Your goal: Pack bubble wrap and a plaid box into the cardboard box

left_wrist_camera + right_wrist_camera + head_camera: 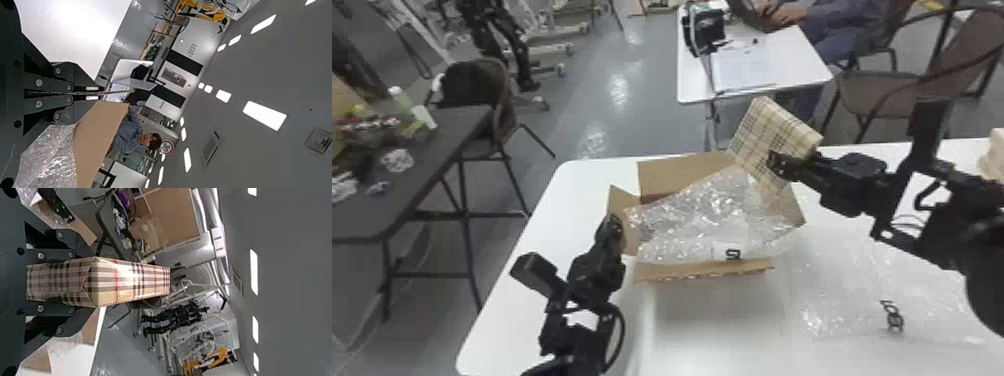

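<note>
Right gripper (776,164), bubble wrap (697,215) in carton (682,175)

And here's the cardboard box (682,175) on the bench (707,325), bubble wrap (692,215) lying in its opening! The plaid box (767,130) sits in the right tool (776,162), up at the far right corner. More wrap (832,305) lies to the right (flat on the bench, folks), a side table (447,135) stands left, another table (794,65) behind.

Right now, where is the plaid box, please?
In the head view, the plaid box is held by the right gripper, by the far right corner of the cardboard box.
</note>
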You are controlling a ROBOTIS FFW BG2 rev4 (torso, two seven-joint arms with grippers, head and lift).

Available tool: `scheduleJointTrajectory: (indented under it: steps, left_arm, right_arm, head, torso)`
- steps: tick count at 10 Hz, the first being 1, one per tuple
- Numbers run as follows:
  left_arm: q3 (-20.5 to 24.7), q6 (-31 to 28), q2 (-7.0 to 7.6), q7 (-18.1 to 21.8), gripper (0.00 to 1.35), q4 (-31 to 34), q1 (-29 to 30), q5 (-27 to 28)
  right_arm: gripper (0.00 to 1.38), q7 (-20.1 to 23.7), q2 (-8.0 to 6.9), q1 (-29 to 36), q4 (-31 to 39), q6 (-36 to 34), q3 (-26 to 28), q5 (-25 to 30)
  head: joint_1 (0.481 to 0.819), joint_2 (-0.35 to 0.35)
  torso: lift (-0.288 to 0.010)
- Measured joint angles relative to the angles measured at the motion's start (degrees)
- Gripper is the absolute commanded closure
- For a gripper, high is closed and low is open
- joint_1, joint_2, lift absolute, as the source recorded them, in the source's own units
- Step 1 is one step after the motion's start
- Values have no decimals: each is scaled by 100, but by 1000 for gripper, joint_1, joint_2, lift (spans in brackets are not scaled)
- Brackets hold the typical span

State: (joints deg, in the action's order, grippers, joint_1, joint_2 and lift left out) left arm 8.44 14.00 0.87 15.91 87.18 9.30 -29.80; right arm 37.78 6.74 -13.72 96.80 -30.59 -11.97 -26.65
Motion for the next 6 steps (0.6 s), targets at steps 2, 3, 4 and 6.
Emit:
scheduleJointTrajectory:
  steps: [2,3,4,6]
  left_arm:
    - [-16,-3,0,1,1219,-12,-39,-8]
    - [-18,1,1,8,1219,-15,-47,-14]
    - [-21,11,5,13,1219,-16,-45,-25]
    - [-43,15,7,14,1219,-17,-43,-37]
  right_arm:
    - [889,91,-75,-187,-406,-38,-414,-208]
    - [889,93,-107,-238,-596,-56,-494,-168]
    - [889,163,-135,-308,-921,4,-575,-155]
    - [532,254,-210,-435,-1423,238,-752,-200]
  head:
    - [678,343]
    - [684,350]
    - [695,350]
    - [695,350]
  torso:
    - [-110]
    - [-110]
    - [-110]
    - [-110]
